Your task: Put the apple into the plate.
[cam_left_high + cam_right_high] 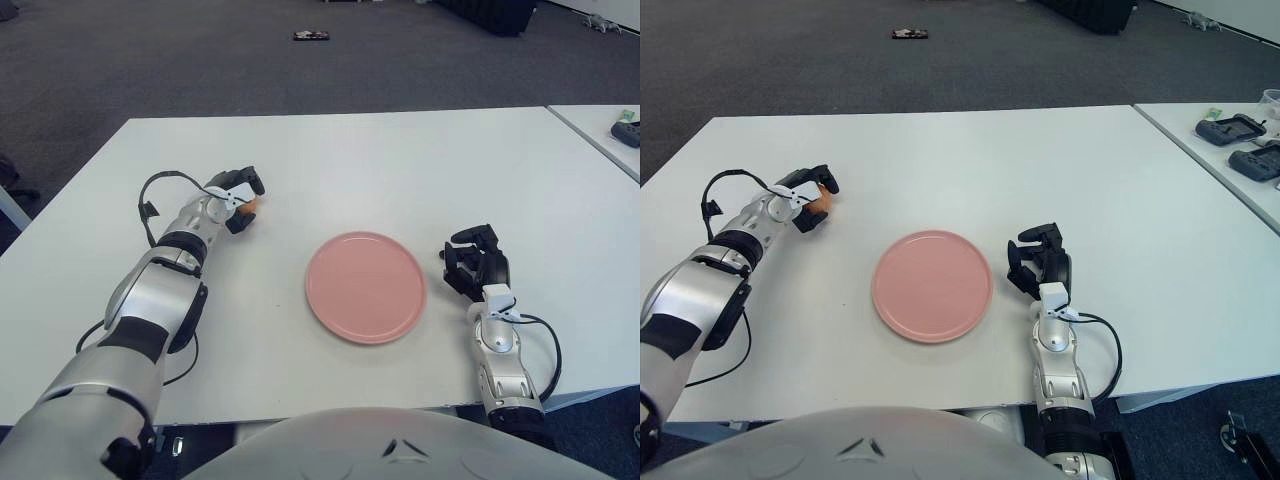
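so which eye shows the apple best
The right eye view: a patch of the apple shows orange against the left hand's fingers, which curl around it. The left eye view shows only a sliver of apple at the fingers. The right hand shows right of the plate.
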Available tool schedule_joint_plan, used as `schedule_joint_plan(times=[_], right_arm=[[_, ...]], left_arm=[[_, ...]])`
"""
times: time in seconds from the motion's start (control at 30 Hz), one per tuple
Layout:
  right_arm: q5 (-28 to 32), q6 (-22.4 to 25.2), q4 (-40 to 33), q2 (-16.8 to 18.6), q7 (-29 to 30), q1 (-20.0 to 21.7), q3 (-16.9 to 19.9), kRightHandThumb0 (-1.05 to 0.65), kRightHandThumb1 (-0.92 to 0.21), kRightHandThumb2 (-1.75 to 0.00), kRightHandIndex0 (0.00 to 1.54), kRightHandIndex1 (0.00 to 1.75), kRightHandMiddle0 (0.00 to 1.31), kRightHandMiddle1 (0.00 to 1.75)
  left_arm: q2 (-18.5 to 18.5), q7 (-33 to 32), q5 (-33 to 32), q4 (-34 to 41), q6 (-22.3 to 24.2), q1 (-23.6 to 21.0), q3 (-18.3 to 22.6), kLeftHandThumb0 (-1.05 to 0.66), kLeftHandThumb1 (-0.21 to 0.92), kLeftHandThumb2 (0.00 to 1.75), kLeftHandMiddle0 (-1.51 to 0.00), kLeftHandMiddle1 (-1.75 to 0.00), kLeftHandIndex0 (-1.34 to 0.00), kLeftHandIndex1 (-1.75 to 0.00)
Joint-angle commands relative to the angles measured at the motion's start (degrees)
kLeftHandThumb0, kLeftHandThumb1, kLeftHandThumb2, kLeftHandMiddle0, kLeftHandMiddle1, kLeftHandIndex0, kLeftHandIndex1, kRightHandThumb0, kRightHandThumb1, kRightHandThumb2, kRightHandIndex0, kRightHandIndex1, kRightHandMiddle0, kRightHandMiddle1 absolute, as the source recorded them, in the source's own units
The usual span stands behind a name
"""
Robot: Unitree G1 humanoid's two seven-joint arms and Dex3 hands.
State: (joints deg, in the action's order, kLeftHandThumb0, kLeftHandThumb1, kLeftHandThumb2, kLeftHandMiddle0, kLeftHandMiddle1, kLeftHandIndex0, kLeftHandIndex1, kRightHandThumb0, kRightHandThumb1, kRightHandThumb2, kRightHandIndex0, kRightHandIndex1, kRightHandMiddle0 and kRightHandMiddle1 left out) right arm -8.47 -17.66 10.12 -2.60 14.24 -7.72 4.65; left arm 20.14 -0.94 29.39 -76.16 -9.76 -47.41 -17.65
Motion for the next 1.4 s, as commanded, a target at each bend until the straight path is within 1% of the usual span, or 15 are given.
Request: schedule_joint_plan(times=[0.0,0.33,0.6,0.8,0.87,0.97,1.2,1.37], right_arm=[[-0.27,-0.19,-0.5,-0.12,-0.1,0.55,0.09,-0.37,-0.72,-0.81,0.64,1.16,0.31,1.75],[-0.24,-0.18,-0.4,-0.03,0.07,0.75,0.18,-0.37,-0.72,-0.81,0.64,1.15,0.31,1.75],[-0.51,-0.39,-0.06,-0.1,0.26,0.89,0.13,-0.37,-0.73,-0.79,0.63,1.15,0.3,1.75],[-0.71,-0.23,-0.05,-0.17,0.34,1.0,0.08,-0.37,-0.73,-0.79,0.64,1.16,0.3,1.75],[-0.67,-0.12,-0.09,-0.2,0.27,1.04,0.08,-0.37,-0.73,-0.79,0.64,1.16,0.31,1.75],[-0.59,0.19,-0.05,-0.13,0.37,1.13,0.13,-0.37,-0.72,-0.81,0.65,1.16,0.31,1.75],[-0.22,-0.74,0.46,0.0,0.4,1.35,0.24,-0.37,-0.72,-0.81,0.64,1.16,0.31,1.75],[-0.2,-0.85,0.49,0.03,0.36,1.36,0.22,-0.37,-0.74,-0.78,0.64,1.16,0.3,1.75]], left_arm=[[-0.95,2.27,-0.06,-2.29,1.73,4.68,-0.27,0.0,0.03,1.62,-0.87,-1.65,-0.59,-1.75],[-0.68,2.14,-0.13,-2.11,0.71,4.6,0.13,0.0,0.03,1.62,-0.86,-1.65,-0.59,-1.75],[-0.47,2.78,-1.29,-1.82,-0.65,3.9,1.38,0.0,0.03,1.62,-0.86,-1.66,-0.59,-1.75],[-0.09,4.65,-4.19,-0.82,-4.41,1.9,3.84,0.0,0.02,1.63,-0.86,-1.67,-0.6,-1.75],[-0.23,5.72,-5.82,-0.28,-5.68,1.24,5.17,0.0,0.02,1.63,-0.86,-1.66,-0.6,-1.75],[-0.5,8.06,-9.5,0.68,-8.57,1.15,8.23,0.0,0.03,1.63,-0.86,-1.66,-0.6,-1.75],[-1.66,10.55,-14.0,2.08,-11.94,0.3,11.77,0.0,0.05,1.6,-0.85,-1.65,-0.58,-1.75],[-2.66,12.92,-17.03,3.18,-13.13,0.24,14.0,0.0,0.06,1.58,-0.84,-1.64,-0.57,-1.75]])
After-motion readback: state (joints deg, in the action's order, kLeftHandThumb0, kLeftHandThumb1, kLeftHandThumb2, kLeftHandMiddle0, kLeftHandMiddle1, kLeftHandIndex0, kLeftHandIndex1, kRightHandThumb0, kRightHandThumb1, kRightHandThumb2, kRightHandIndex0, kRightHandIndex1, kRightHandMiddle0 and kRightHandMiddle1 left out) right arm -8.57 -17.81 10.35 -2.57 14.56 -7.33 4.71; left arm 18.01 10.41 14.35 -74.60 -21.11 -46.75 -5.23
